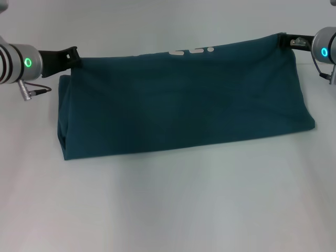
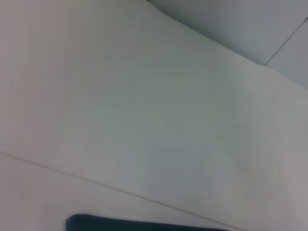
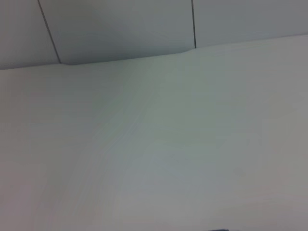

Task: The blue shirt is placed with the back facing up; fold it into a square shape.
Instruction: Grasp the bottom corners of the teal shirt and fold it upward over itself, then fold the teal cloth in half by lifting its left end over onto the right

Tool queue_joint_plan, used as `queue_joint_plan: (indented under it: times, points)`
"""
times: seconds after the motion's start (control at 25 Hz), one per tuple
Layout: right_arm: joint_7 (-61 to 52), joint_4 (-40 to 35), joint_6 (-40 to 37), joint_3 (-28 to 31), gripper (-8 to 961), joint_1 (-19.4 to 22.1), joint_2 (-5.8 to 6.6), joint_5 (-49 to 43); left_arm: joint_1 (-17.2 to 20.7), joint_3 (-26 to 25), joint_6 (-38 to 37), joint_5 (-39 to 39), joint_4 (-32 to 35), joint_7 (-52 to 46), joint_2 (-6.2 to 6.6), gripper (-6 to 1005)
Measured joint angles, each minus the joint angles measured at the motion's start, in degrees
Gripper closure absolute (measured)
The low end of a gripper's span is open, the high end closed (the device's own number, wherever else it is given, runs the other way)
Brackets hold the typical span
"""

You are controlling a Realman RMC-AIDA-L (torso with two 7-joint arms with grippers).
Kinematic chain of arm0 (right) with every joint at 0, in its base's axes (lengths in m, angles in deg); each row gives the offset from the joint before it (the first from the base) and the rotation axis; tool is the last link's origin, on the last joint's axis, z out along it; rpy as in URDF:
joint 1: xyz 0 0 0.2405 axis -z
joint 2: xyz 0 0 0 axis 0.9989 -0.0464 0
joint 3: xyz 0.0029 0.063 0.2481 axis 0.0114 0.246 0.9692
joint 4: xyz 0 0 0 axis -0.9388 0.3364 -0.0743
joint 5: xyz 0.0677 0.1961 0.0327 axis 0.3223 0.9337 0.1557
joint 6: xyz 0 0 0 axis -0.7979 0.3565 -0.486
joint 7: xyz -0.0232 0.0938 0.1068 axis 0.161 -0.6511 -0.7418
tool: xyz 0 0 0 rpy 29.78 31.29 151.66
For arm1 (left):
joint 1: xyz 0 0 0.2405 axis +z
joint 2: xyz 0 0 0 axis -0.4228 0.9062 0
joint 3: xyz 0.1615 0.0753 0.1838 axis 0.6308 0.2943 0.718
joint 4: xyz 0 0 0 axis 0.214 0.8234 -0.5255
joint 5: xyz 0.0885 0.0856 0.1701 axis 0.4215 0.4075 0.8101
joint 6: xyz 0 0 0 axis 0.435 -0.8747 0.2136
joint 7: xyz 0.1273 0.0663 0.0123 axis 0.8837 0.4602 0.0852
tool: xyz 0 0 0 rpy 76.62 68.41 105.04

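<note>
**Shirt held by its far corners, mid-fold**

Cloth hung between the two pincers; the blue shirt [image 1: 184, 102] was folded into a long band on the white table [image 1: 173, 205], its near folded edge resting on the surface and its far edge lifted; the left gripper [image 1: 75, 55] pinched the far corner on its side, and the right gripper [image 1: 283, 39] pinched the opposite far corner, each closed narrow on fabric as far as the head view showed, though the fingertips themselves were mostly buried in cloth; a few white letter tops [image 1: 191, 51] peeked along the raised edge between the two pincers.

The left wrist view showed bare table, a sliver of the teal fabric and grey panels beyond the table edge; the right wrist view showed table and wall panels, nothing of its own fingers.

The shirt looked light, soft and limp; it sagged slightly between the grips and would likely drape and crease rather than hold a line; corners seemed the sound places to hold it, kept taut and level so the layers would not slide apart when laid down.
</note>
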Motion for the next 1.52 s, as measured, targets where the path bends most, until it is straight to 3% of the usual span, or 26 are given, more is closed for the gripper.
queue_joint_plan:
  times: [0.36,0.68,0.8,0.88,0.92,0.96,1.08,1.28,1.4,1.52]
  points:
    - [0.3,0.2,0.2,-0.4,908,0.0,0.07,0.0,-0.6,0.8,3.3,-0.2,-2.0,0.7,-0.31,853]
    - [0.0,0.7,2.0,0.1,896,0.0,1.93,-2.3,-0.5,0.1,7.2,-0.5,-2.1,0.0,-1.51,838]
    - [-0.4,0.7,1.1,0.3,783,-0.1,3.19,-2.2,-0.3,0.0,7.4,-0.8,-2.0,-0.8,-1.67,832]
    - [-2.1,0.4,-0.6,0.3,707,0.3,4.06,-2.1,0.1,0.0,7.2,-1.4,-1.6,-1.0,-1.68,750]
    - [-3.2,0.0,-2.2,0.5,589,0.6,4.63,-2.0,0.6,0.0,6.6,-2.1,-1.1,-1.0,-1.69,710]
    - [-4.4,-0.6,-5.1,0.9,470,1.1,5.33,-1.6,0.9,0.0,6.2,-2.4,-0.9,-1.0,-1.7,669]
    - [-5.4,-5.1,-17.2,3.6,400,4.5,6.63,1.6,3.5,0.0,1.9,-5.7,2.6,-0.5,-2.16,549]
    - [-2.6,-15.5,-40.1,7.8,285,15.2,5.44,13.7,11.3,-0.2,-11.3,-19.1,8.6,1.9,-2.1,372]
    - [1.3,-14.3,-52.0,11.3,215,21.8,5.65,23.8,16.3,-4.2,-22.1,-27.2,8.4,3.6,-1.73,317]
    - [6.8,-9.3,-61.7,17.0,211,26.8,6.2,31.9,18.1,-9.2,-28.9,-28.7,7.1,4.5,-1.86,321]
